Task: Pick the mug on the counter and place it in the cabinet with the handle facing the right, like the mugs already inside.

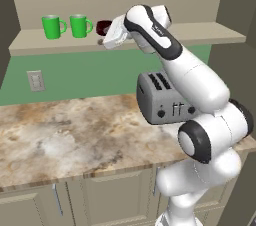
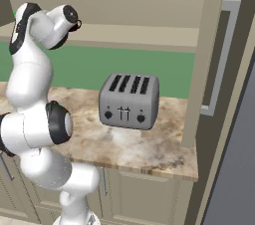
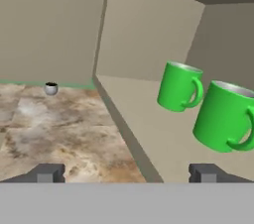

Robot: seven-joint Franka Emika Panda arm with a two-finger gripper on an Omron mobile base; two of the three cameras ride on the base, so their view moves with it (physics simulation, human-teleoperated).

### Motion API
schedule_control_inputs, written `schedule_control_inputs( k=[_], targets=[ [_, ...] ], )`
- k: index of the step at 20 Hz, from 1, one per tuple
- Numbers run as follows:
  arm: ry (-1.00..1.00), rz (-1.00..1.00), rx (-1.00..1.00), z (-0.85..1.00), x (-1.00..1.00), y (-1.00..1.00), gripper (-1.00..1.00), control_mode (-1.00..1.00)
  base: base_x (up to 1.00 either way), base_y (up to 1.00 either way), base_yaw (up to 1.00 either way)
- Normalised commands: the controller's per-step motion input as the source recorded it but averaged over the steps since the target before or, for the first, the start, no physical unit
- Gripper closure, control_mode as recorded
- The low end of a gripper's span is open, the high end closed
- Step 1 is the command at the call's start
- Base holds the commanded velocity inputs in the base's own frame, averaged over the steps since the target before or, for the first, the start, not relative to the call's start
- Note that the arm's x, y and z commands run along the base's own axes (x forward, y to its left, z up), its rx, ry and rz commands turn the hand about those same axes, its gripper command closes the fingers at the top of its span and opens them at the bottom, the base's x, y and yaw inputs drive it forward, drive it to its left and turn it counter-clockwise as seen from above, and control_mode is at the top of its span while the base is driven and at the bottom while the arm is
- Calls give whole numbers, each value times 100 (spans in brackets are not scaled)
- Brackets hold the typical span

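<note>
Grasping tool (image 3: 126, 172): was released, its 2 dark fingertips (image 3: 47, 172) set wide apart with nothing between them; in the left base view it was raised to the level of the shelf, just right of the mugs.
Task mug: the small bright green cylindrical mug with a pale grey inside (image 1: 80, 25) stood upright on the floor of the shelf, apart from the tool; in the hand view it was the nearer of the 2 green mugs (image 3: 225, 116).
Handle: its green loop handle (image 1: 90, 25) pointed right in the left base view.
Neighbour: a second green mug (image 1: 52, 26) stood upright just left of it, apart from it, its handle also to the right; the hand view showed it farther along the shelf (image 3: 178, 86).
Red mug: a squat dark red mug (image 1: 103, 27) sat right of the 2 green mugs, partly hidden behind the white hand.
Cabinet: the long open beige wall shelf (image 1: 210, 32) ran between dark grey-brown side panels above a green wall.
Counter: the marbled beige-and-brown stone counter (image 1: 60, 130) lay below the shelf.
Toaster: a silver 4-slot toaster (image 2: 129, 100) stood on the counter, well below the tool.
Wall: a pale switch plate (image 1: 36, 80) was set in the green wall above the counter.
</note>
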Motion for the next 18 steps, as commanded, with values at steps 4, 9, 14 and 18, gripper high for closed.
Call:
schedule_control_inputs(
  k=[4,9,14,18],
  targets=[
    [-12,0,-6,-22,-97,0,-100,-100,0,0,0],
    [-9,0,-8,-27,-90,0,-100,-100,0,0,0],
    [-2,0,-5,-41,-67,0,-100,-100,0,0,0],
    [0,0,-5,-49,-45,0,-100,-100,0,0,0]
  ],
)
